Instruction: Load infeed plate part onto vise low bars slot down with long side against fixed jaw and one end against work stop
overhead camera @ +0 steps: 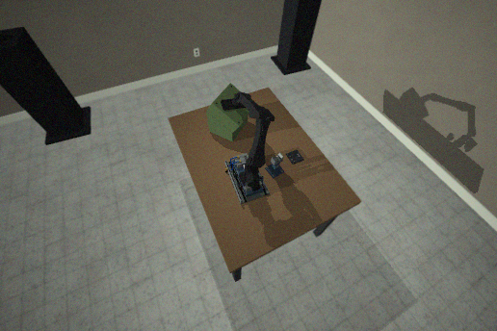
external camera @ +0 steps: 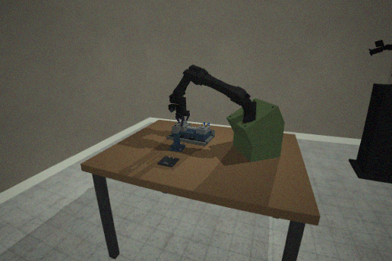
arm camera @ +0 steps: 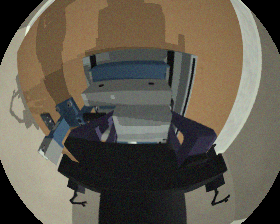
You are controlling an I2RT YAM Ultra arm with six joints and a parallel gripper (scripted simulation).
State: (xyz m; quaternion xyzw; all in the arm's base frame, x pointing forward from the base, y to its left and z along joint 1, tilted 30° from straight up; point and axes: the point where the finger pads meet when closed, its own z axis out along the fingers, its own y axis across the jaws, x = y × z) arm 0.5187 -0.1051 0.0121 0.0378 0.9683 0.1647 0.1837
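My gripper point(external camera: 182, 121) point(arm camera: 142, 121) points down at the vise and is shut on the part. The part point(arm camera: 142, 114) is a light grey block between the two purple-looking fingers, its long side next to a grey vise jaw point(arm camera: 126, 95) with two dark holes. The vise point(external camera: 194, 133) sits on a rail-edged base at the far side of the table. Whether the part rests on the low bars or touches the jaw cannot be told. Its slot, the bars and the work stop are hidden. The top and exterior views show the part too small to judge.
The V-block stand point(overhead camera: 274, 169) point(external camera: 177, 145), blue with a light grey top, stands close beside the vise. The dark infeed plate point(overhead camera: 295, 157) point(external camera: 168, 161) lies beyond it on the table point(overhead camera: 284, 121) point(external camera: 213, 171). The green arm mount point(overhead camera: 226, 123) point(external camera: 262, 137) stands at one end.
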